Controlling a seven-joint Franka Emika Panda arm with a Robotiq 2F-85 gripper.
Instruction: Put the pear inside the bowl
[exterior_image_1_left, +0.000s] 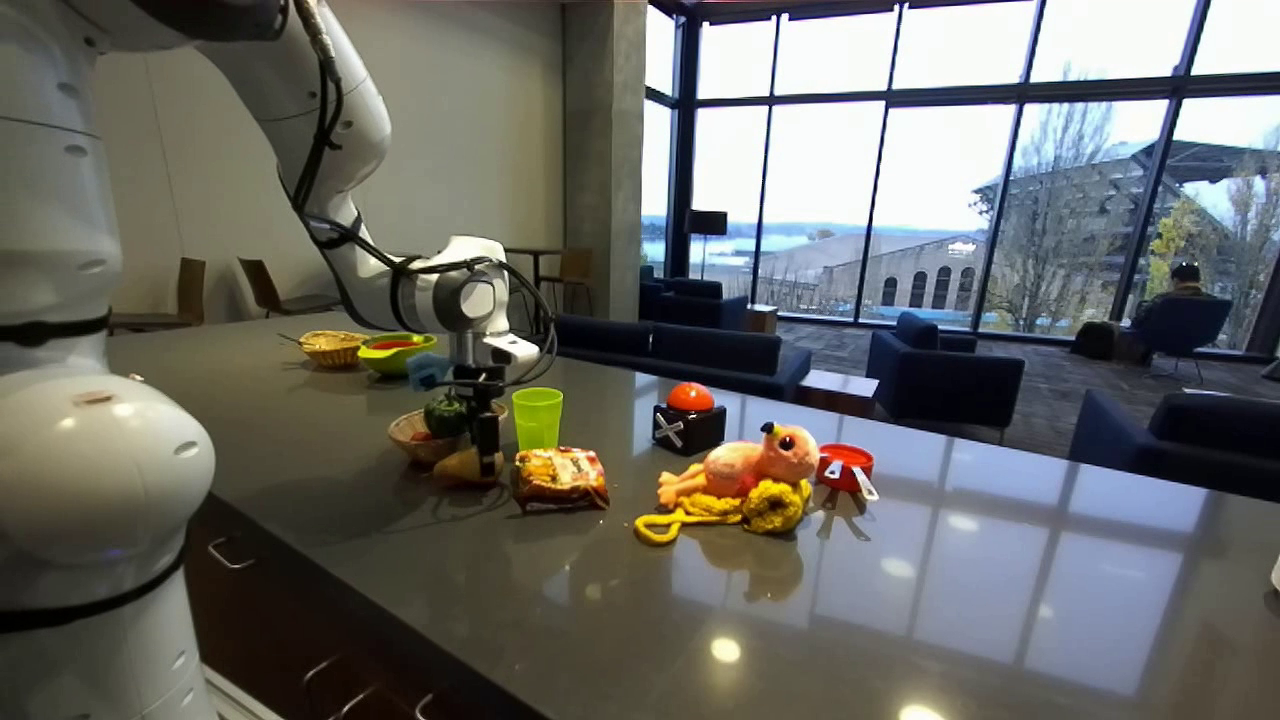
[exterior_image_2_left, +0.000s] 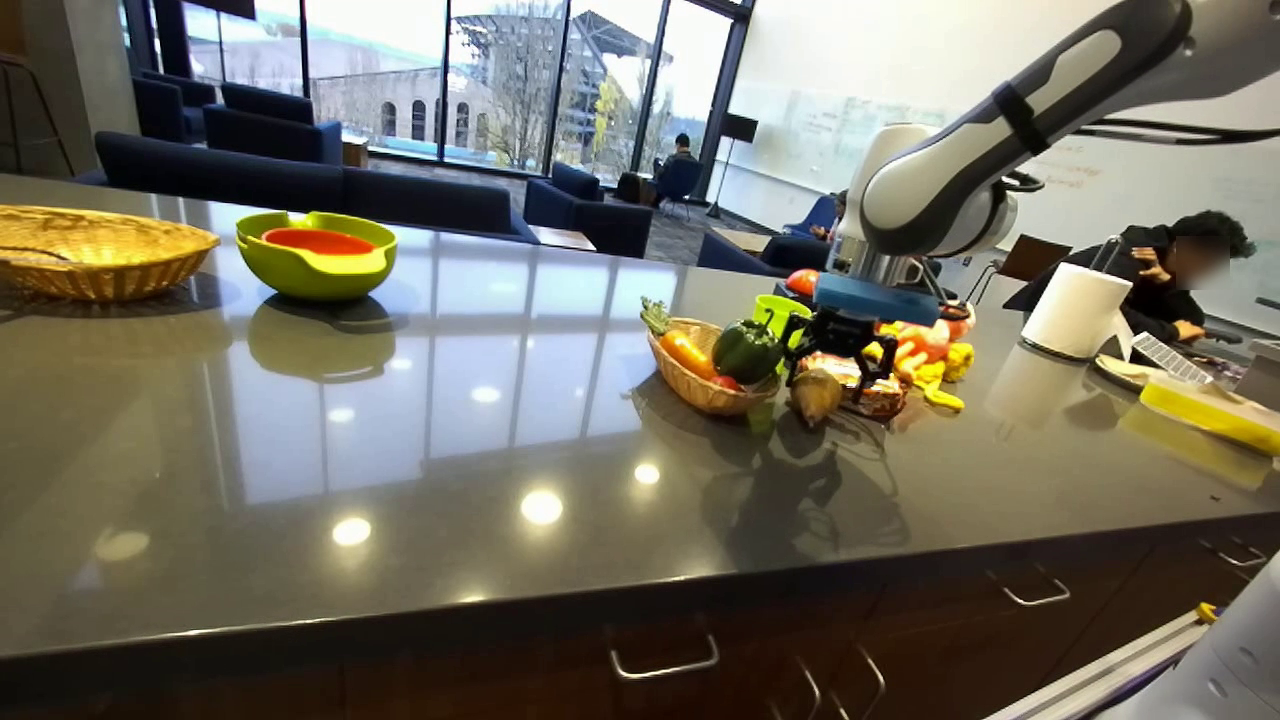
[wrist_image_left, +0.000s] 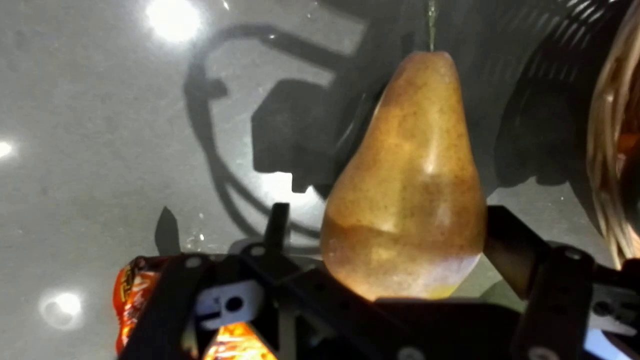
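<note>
Brown pear (wrist_image_left: 410, 190), parted fingers (wrist_image_left: 512, 240) either side in wrist view, green bowl (exterior_image_2_left: 320, 278) in both exterior views only.

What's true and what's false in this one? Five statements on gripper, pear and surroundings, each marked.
1. The gripper straddles the pear. True.
2. The gripper is shut. False: it is open, with a gap showing beside the pear.
3. The vegetable basket holds a green pepper. True.
4. The pear is in the green bowl. False: the green bowl stands apart from it.
5. The green cup stands upright. True.
</note>
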